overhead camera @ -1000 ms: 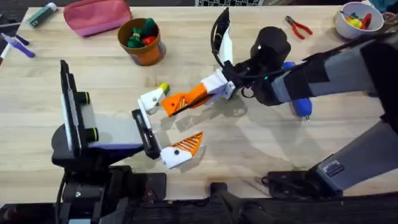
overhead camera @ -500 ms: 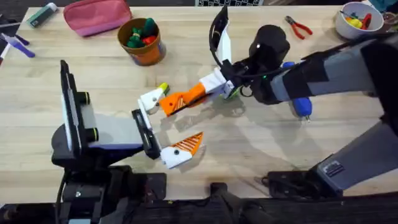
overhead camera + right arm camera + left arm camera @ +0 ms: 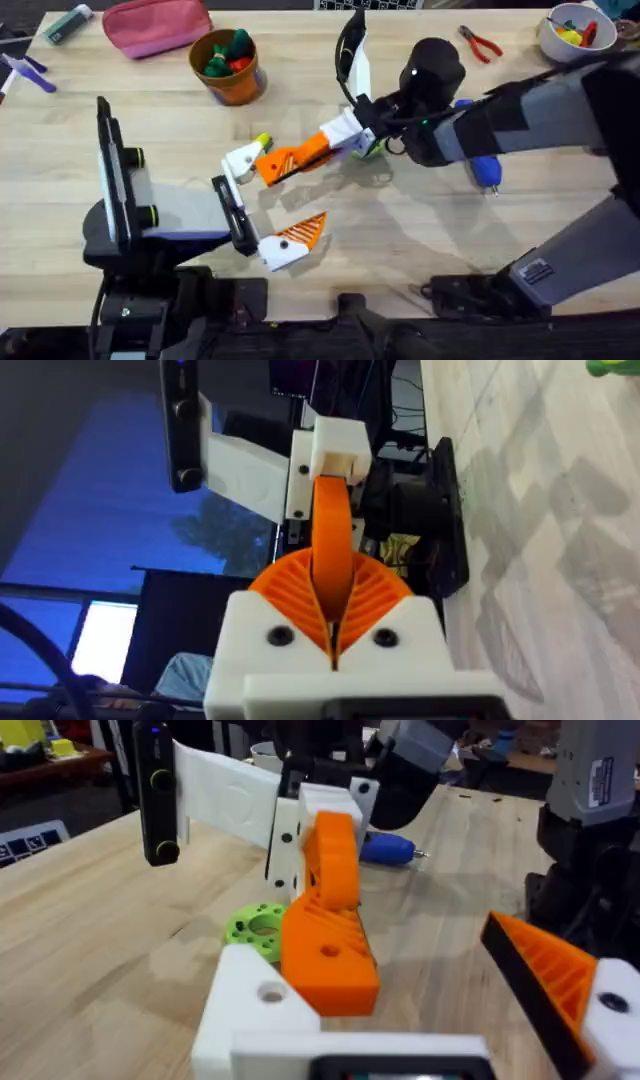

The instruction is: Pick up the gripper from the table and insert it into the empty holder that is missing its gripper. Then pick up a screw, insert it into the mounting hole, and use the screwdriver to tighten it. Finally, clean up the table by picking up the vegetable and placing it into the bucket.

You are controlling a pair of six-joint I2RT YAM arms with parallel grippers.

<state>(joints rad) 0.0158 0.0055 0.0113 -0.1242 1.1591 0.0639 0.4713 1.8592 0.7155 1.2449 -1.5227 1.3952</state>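
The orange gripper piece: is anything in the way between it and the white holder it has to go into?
Nothing visible is in the way. The right gripper holds the gripper with its tip right at the holder. The vegetable lies on the table, well below the holder, not between them.
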